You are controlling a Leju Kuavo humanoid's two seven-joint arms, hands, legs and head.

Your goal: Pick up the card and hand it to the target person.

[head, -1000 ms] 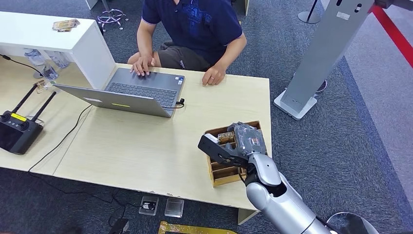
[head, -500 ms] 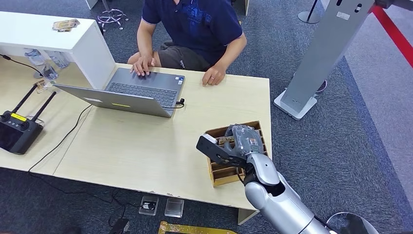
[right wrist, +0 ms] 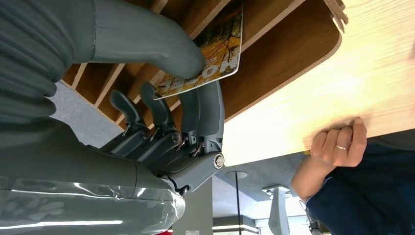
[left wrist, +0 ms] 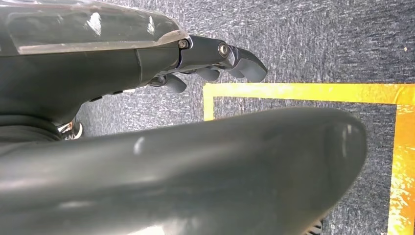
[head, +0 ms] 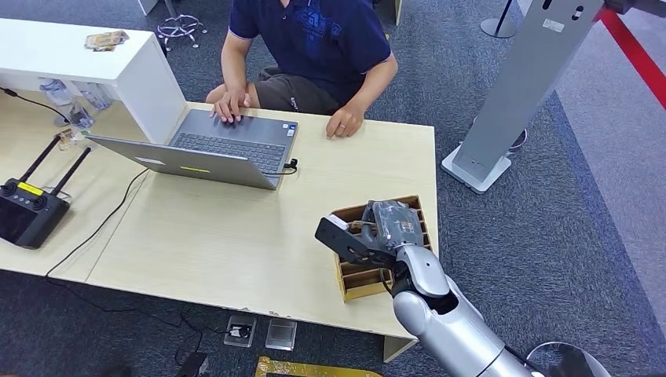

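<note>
Right hand (right wrist: 161, 98) pinching card (right wrist: 205, 54), lettering partly readable

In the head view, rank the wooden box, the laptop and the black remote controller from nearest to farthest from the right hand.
1. Wooden box: directly under the right hand.
2. Laptop: across the desk, before the person.
3. Black remote controller: on the far left desk.

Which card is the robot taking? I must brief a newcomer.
On the pale wooden desk, find the slotted wooden box near its right edge. The card is pinched there by the right hand; its autumn-coloured printed face sets it apart from the plain wooden dividers.
</note>
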